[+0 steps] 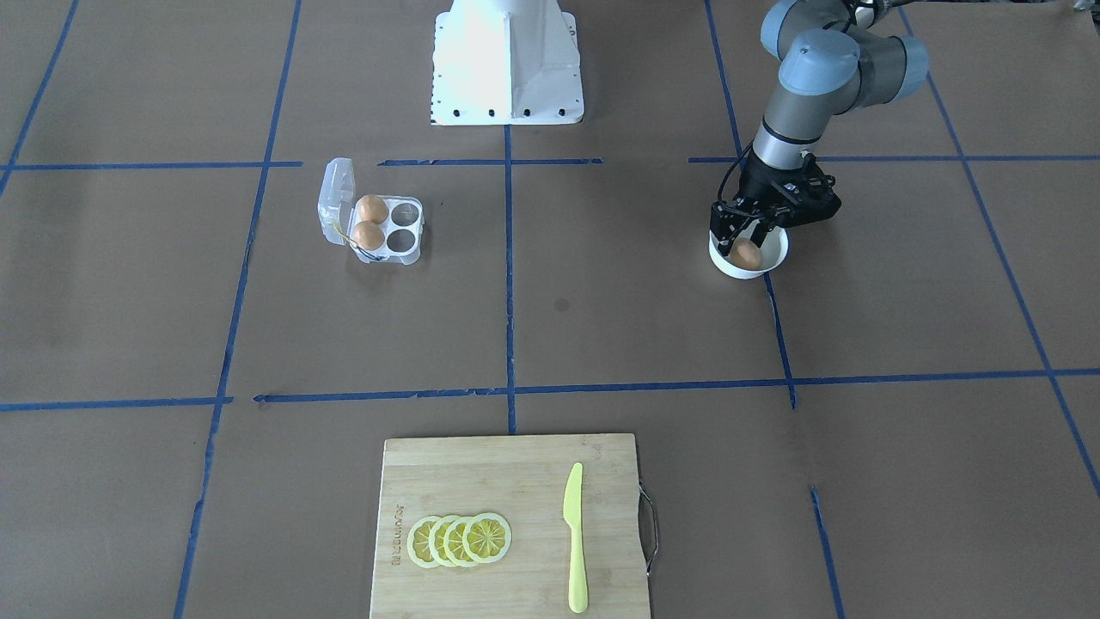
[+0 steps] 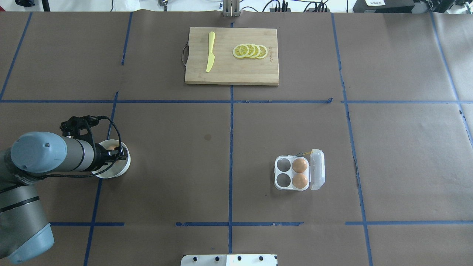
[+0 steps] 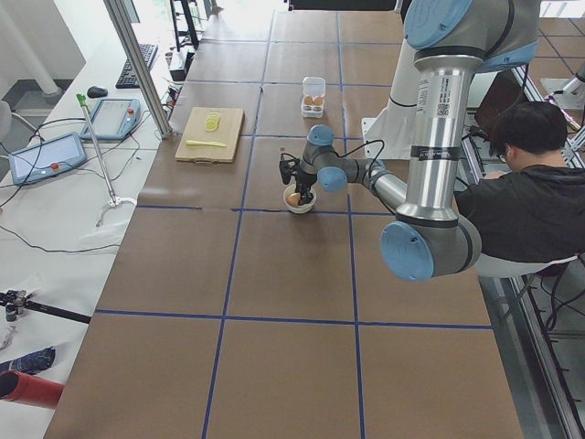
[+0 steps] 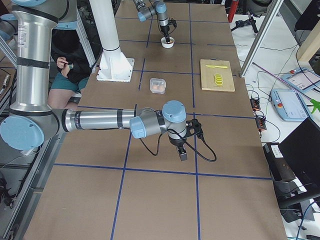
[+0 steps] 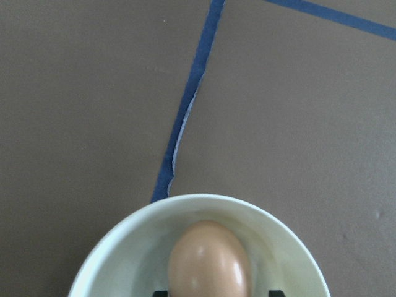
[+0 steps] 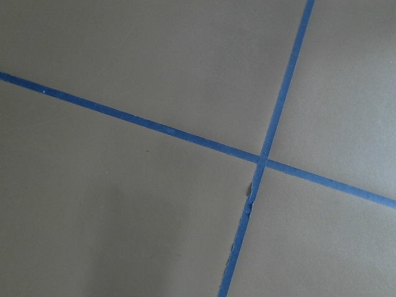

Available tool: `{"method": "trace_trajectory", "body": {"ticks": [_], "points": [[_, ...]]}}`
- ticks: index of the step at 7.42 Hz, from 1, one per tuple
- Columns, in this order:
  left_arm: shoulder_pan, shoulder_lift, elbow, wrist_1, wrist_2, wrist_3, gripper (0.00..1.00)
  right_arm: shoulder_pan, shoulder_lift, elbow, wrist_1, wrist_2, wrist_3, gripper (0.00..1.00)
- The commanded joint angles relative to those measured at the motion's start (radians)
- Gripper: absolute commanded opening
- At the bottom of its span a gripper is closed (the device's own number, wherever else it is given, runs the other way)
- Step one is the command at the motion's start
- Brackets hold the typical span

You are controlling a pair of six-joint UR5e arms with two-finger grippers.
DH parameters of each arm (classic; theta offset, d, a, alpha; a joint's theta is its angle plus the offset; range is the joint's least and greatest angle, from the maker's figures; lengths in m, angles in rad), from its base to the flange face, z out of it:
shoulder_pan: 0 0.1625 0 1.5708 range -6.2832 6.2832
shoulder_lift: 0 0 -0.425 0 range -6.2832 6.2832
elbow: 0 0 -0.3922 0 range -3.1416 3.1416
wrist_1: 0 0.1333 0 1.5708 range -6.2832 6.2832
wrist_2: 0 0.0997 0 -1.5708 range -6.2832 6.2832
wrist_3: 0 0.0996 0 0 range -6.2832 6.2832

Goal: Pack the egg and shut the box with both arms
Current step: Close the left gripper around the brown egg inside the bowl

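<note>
**A:** What lies nearest the left wrist camera?

**B:** The egg (image 5: 209,260), in the white bowl (image 5: 117,253) on the desk (image 2: 177,147). The left jaws stand open astride it, one tip on each side. I cannot tell whether either tip touches the shell.

**A:** So the step in hand is the pickup?

**B:** I judge so. The left arm (image 2: 55,157) should close gently across the egg's middle, because a smooth shell may slip. It should then lift straight up, clear of the bowl's rim.

**A:** And farther off?

**B:** The box (image 2: 292,172) sits well apart from the bowl, with its lid (image 2: 317,169) open. Two eggs (image 2: 299,165) fill the cells beside the hinge. The empty cells (image 2: 283,163) are on the other side, so aim for one and lower slowly.

**A:** What about the right arm (image 4: 100,120)?

**B:** It hangs over bare desk. The right jaws show only from the side, so I cannot tell whether they are open or closed. Farthest off is the cutting board (image 2: 236,70), which plays no part.
</note>
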Motion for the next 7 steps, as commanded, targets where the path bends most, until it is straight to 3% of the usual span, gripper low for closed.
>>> {"method": "trace_trajectory", "body": {"ticks": [1,7], "points": [[0.001,-0.002,0.003,0.0,0.0,0.002,0.63,0.0,0.0,0.002,0.0,0.0,0.0,1.0],[0.0,0.0,0.005,0.0,0.018,0.076,0.63,0.0,0.0,0.0,0.0,0.0,0.0,1.0]]}}
